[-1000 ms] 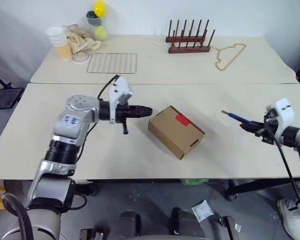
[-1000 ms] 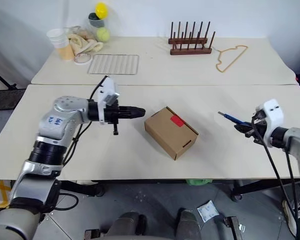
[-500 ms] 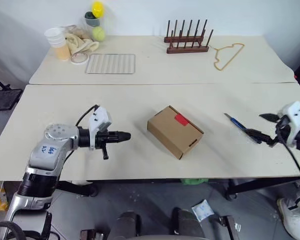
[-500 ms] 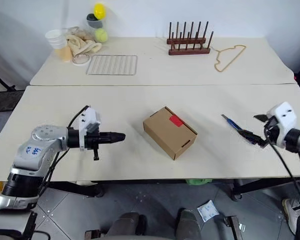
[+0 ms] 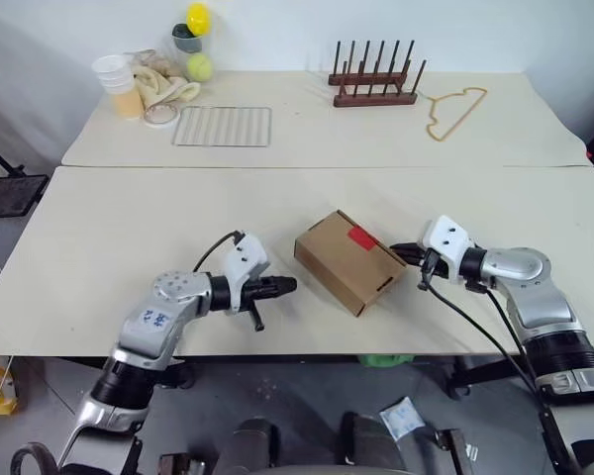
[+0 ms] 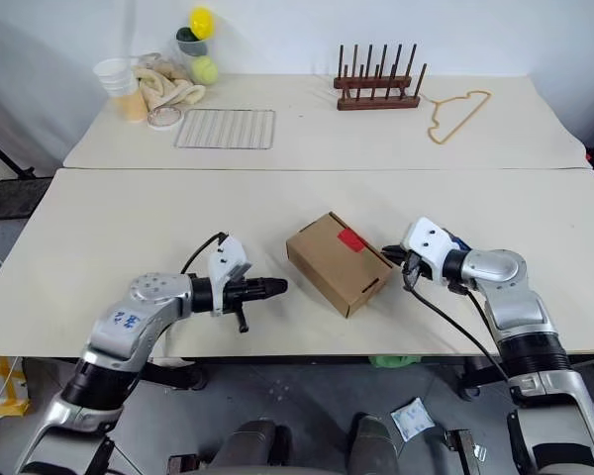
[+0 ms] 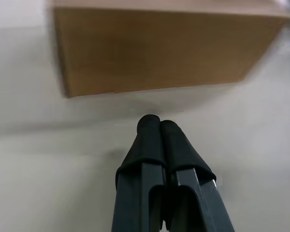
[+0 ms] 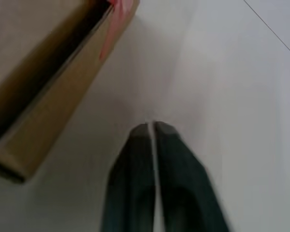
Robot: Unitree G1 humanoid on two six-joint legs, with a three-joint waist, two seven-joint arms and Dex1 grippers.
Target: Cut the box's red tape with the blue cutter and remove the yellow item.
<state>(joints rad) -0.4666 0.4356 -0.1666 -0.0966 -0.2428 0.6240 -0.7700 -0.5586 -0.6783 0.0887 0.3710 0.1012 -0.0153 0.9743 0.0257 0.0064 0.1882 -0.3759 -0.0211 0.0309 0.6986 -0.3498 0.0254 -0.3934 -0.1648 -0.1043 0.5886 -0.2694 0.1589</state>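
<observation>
Both end effectors, left [image 5: 287, 285] and right [image 5: 400, 251], fingers pressed together, flank the small brown cardboard box [image 5: 347, 260], probably to steady it.

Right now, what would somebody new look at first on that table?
Probably the brown box in the middle of the near table, with its bright red tape on top. The left gripper and right gripper point at it from either side, both shut. At the far left corner sits a yellow ball atop a dark round item in a clear cup.
</observation>
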